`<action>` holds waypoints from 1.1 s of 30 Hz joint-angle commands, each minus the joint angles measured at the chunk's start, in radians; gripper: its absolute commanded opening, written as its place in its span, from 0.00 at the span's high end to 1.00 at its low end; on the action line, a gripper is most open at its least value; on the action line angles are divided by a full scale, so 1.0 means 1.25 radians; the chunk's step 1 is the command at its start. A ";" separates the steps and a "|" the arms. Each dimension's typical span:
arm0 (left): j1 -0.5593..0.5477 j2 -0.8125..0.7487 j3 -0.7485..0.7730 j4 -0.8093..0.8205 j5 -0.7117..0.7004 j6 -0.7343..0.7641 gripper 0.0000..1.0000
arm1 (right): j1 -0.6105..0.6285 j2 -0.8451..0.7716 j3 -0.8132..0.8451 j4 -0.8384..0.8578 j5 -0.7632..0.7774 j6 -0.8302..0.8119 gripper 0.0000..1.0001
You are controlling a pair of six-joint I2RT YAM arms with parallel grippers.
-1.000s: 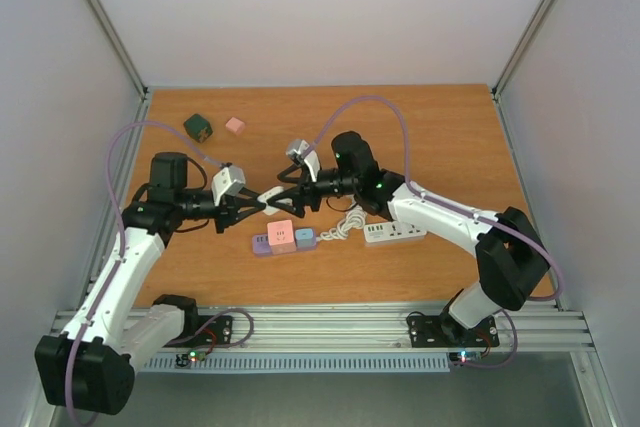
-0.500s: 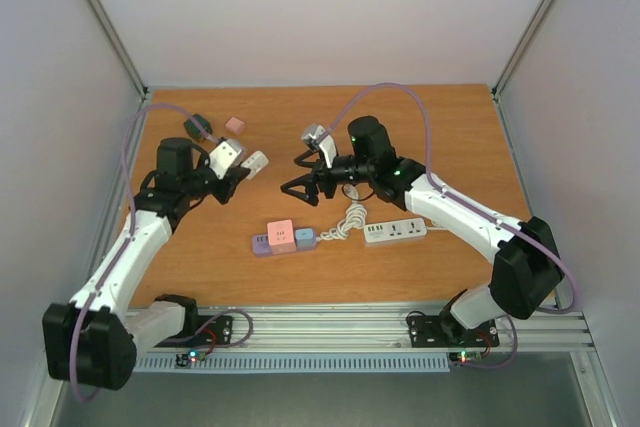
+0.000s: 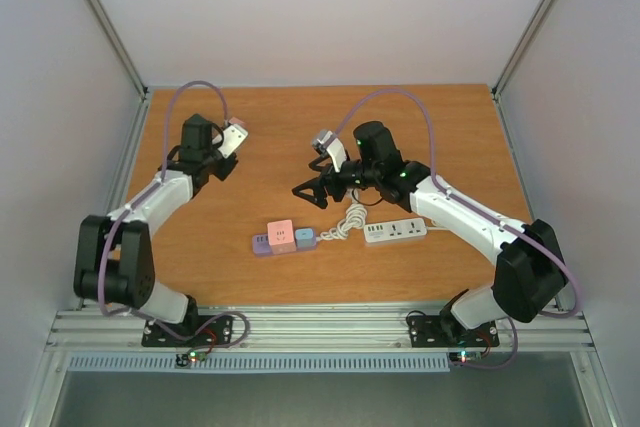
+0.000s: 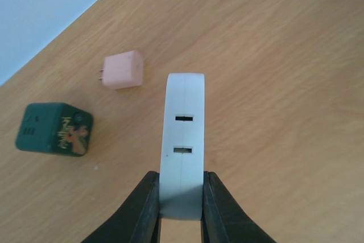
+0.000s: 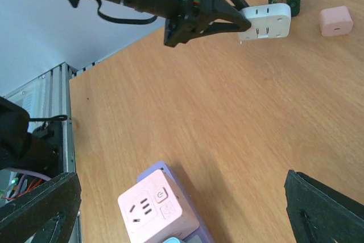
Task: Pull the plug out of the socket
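Note:
My left gripper [image 4: 181, 197] is shut on a white plug [image 4: 182, 140], a flat block with two slots in its face, held above the table at the far left. From above, the left gripper [image 3: 230, 144] and the plug [image 3: 237, 136] sit well away from the socket. The socket is a purple strip [image 3: 261, 244] that carries a pink adapter [image 3: 282, 235] and a blue one [image 3: 305, 238]. Behind the strip my right gripper [image 3: 306, 191] hangs open and holds nothing. In the right wrist view the right gripper [image 5: 182, 197] spans the pink adapter [image 5: 152, 206] below it.
A green cube [image 4: 54, 128] and a small pink plug [image 4: 122, 70] lie on the table just beyond the held plug. A white power strip [image 3: 395, 231] with a coiled cable [image 3: 348, 221] lies right of the purple strip, under the right arm.
The left arm has swung toward the table's far side, carrying the white plug. The right gripper has opened wide and drawn back a little to the right.

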 commanded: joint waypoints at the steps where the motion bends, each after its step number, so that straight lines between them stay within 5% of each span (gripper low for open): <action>1: 0.002 0.082 0.040 0.132 -0.124 0.059 0.99 | -0.003 -0.001 -0.007 -0.001 0.008 -0.014 0.01; 11: 0.001 0.203 0.022 0.257 -0.210 0.138 0.99 | -0.003 0.013 -0.009 0.006 0.013 -0.016 0.01; 20: 0.001 0.293 0.044 0.304 -0.240 0.149 0.88 | -0.003 0.025 -0.012 0.015 0.029 -0.018 0.01; 33: 0.002 0.260 0.098 0.135 -0.110 0.058 0.35 | -0.012 0.035 -0.024 0.017 0.034 -0.044 0.01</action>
